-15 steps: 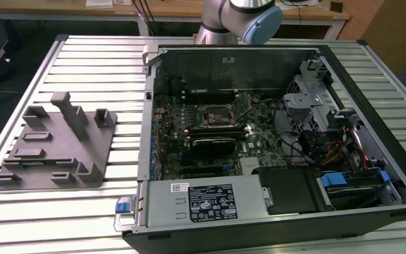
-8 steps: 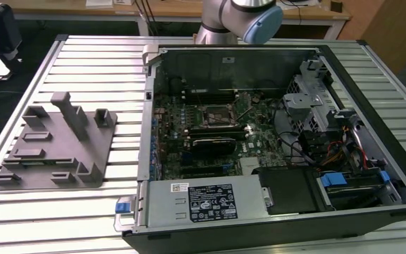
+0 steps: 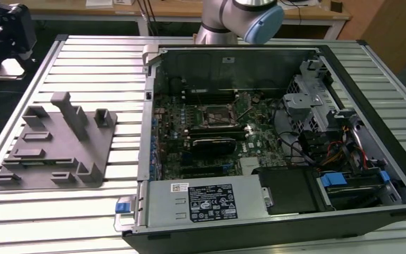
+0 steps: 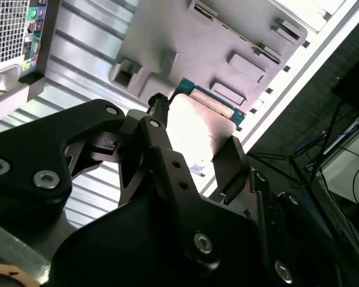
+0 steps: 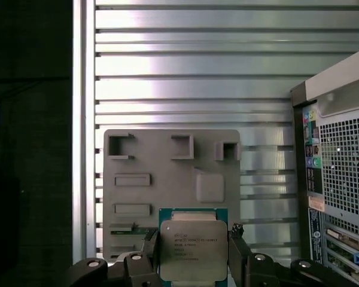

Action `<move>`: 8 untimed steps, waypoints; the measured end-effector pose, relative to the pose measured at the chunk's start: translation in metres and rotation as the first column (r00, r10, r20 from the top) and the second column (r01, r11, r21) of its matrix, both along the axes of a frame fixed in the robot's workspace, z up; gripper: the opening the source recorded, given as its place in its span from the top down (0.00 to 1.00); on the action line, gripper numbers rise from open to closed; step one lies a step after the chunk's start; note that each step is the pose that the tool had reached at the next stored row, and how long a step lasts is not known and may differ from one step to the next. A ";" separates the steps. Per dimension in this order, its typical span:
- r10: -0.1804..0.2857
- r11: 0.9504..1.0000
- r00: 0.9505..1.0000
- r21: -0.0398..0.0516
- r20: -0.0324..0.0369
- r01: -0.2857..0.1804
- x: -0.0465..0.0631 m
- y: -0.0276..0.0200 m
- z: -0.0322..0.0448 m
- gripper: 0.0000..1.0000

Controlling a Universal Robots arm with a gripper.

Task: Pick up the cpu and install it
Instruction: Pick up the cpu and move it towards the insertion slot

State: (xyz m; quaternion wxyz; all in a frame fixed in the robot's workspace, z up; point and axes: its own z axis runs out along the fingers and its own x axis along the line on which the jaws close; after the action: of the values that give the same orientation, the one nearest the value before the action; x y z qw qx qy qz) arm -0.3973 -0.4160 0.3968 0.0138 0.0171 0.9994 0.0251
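Observation:
In the first wrist view, the cpu (image 5: 193,248) is a flat silver square with a green rim, clamped by its two side edges in my gripper (image 5: 193,258). The black fingers (image 5: 148,254) press on either side of it. It hangs well above the grey fixture plate (image 5: 167,179). In the second wrist view, the cpu (image 4: 198,122) shows as a shiny square with a teal edge, held in the gripper (image 4: 194,140). The black socket frame (image 3: 213,116) lies open on the motherboard inside the computer case in the exterior view.
The open computer case (image 3: 274,143) takes up the middle and the exterior view's right of the slatted metal table (image 3: 83,58). The grey fixture plate (image 3: 55,153) with upright posts lies at that view's left. The arm's joint (image 3: 249,18) stands behind the case.

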 end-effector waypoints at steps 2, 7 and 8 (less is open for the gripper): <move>0.000 1.000 1.000 0.000 0.000 0.000 0.005 0.0000 -0.0001 0.46; 0.000 1.000 1.000 0.000 0.000 0.000 0.017 0.0000 0.0000 0.46; 0.000 1.000 1.000 0.000 0.000 0.000 0.020 0.0000 -0.0001 0.46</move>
State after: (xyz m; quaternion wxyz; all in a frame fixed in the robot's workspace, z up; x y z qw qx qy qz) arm -0.3775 -0.4160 0.3967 0.0139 0.0172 0.9994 0.0251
